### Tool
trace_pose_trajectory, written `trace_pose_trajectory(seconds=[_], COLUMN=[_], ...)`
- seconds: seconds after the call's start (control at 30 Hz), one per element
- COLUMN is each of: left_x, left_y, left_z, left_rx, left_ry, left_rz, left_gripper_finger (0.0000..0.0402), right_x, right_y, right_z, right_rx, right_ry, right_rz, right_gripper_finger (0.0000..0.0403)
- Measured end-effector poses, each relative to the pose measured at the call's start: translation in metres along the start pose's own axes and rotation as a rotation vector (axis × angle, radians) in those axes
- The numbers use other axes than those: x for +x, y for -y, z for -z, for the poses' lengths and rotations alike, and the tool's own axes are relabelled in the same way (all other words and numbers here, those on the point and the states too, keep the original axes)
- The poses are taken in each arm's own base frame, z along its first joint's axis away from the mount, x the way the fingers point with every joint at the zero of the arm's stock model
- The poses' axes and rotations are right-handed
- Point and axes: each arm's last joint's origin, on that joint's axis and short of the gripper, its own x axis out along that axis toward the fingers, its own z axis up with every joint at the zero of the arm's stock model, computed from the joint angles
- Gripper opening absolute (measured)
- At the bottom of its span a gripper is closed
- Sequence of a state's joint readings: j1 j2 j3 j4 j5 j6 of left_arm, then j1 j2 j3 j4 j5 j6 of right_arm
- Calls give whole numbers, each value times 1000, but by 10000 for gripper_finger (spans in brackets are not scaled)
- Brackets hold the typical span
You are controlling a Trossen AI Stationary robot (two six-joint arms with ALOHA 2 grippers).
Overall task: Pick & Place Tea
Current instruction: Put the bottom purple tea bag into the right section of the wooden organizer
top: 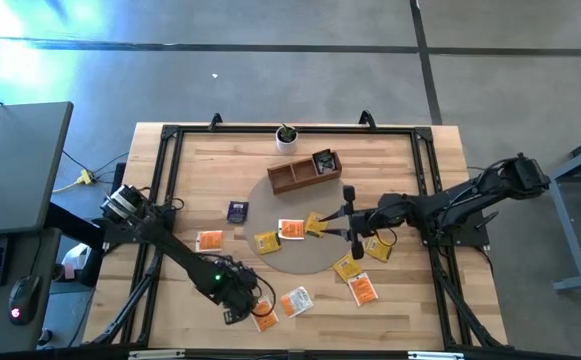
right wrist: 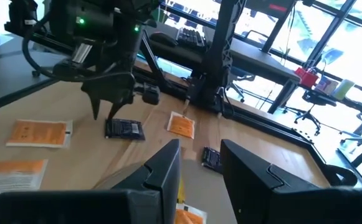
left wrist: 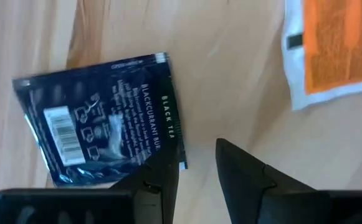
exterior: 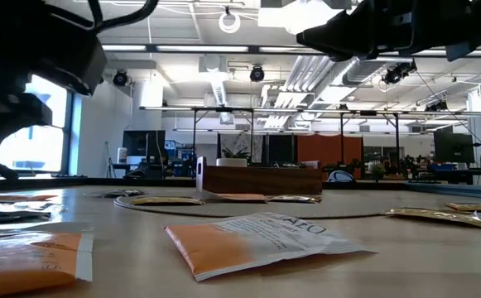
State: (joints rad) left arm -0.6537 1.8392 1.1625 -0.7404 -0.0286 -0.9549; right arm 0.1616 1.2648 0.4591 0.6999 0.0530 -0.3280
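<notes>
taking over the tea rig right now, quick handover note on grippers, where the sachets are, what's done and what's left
Left gripper: open, empty, low over the table's near left edge, a dark blackcurrant sachet right under its fingertips.
Right gripper: open, empty, above the round mat, right of centre.
Tea: orange and yellow sachets scattered flat on the mat and bare wood; another dark one left of the mat.
Done: wooden tray seems to hold one dark sachet at its right end.
Left: nearly everything; the blackcurrant sachet looks the likely next pick.

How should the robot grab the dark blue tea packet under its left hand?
Probably by one edge, from straight above. The blackcurrant tea sachet lies flat on the wooden table, so there is no side to squeeze. The left hand hangs over its edge, fingers apart.
</notes>
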Motion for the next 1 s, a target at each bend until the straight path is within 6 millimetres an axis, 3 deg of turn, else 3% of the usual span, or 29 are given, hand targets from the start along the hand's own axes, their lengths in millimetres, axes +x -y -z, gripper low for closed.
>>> trace_pose_trajectory(seconds=[0.43, 0.77, 1.0], left_x=[-1, -21, -6], left_y=[-6, 1, 1], left_z=[5, 18, 23], left_rx=[-18, -4, 16], left_ry=[-41, 18, 46], left_rz=[-82, -256, -202], left_gripper_finger=[103, 103, 103], right_x=[0, 0, 0], right_y=[0, 0, 0], right_z=[1, 1, 1], right_rx=[-47, -47, -39], right_ry=[-9, -9, -10], right_rz=[4, 4, 4], right_gripper_finger=[112, 112, 112])
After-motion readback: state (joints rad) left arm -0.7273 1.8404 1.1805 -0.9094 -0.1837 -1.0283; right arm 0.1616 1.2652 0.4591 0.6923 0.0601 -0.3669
